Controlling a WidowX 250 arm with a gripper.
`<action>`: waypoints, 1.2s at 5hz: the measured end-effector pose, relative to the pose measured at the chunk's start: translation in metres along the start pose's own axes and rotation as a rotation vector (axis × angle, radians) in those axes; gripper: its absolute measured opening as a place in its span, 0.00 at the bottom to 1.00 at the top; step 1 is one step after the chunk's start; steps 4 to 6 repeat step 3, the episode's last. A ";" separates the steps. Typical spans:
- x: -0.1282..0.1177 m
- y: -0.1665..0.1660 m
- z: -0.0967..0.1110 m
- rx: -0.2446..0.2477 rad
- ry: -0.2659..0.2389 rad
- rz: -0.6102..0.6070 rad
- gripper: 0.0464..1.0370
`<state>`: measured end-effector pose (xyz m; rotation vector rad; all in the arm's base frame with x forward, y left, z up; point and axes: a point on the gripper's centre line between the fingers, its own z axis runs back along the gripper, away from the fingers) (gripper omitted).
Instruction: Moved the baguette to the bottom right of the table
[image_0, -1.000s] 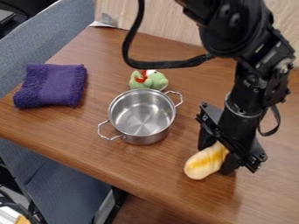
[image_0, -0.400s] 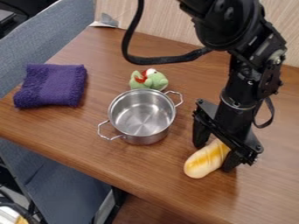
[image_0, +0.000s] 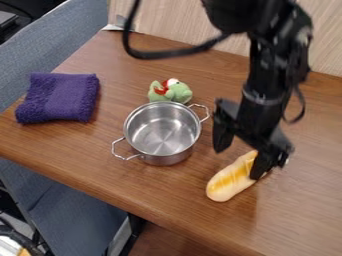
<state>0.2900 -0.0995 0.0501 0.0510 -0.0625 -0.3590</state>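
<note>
The hand (image_0: 239, 163), spread wide, hangs by the upper-right end of the baguette (image_0: 231, 181), whose long axis slants down-left across the surface (image_0: 307, 200), right of the frame's lower centre.

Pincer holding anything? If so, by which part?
Nothing held. Pincer is open at the bread's far end, with table showing between one finger and the bread.

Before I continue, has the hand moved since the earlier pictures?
Yes, the hand has moved up in the view and slightly left, closer to the unmoved metal pot.
</note>
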 end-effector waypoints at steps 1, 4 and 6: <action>0.003 0.008 0.031 -0.046 -0.065 0.020 0.96; 0.004 0.023 0.059 -0.098 -0.143 0.046 0.96; 0.004 0.023 0.059 -0.098 -0.143 0.046 0.96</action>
